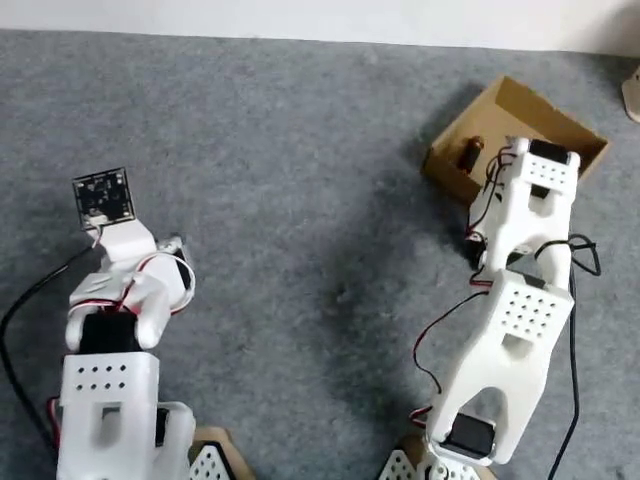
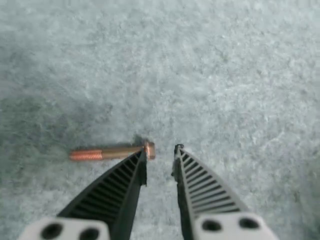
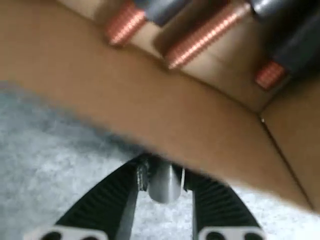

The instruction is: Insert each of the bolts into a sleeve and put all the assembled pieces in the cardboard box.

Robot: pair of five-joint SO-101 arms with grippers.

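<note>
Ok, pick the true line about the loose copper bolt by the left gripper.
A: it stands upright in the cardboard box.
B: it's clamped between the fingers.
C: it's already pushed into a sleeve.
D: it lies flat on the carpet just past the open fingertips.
D: the bolt lies bare and flat on the grey carpet, just beyond the open left gripper, its head beside one fingertip.

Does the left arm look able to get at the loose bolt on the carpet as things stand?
Probably yes. The bolt lies bare on the carpet, its head beside one finger of the open left claw; the shank sits outside the gap, so a small sideways shift seems needed.
</note>
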